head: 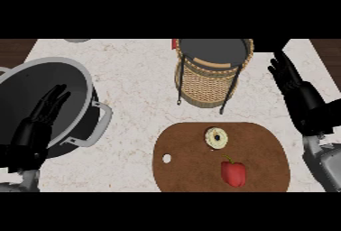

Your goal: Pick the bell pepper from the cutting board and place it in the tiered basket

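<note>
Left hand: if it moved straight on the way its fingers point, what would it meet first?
Probably the far rim of the pot: the left hand shows over the pot, fingers pointing up and right. It may pass above the rim; height is unclear.

You had in view a red bell pepper [233,174] with a green stem, a reddish-brown cutting board [193,173] and a cream ring [216,137] with dark speckles. The tiered basket [203,88] showed tan wicker weave, a dark grey top and black framing. The counter [133,72] was pale, faintly veined marble, the pot [33,76] dark grey with a silver rim.
</note>
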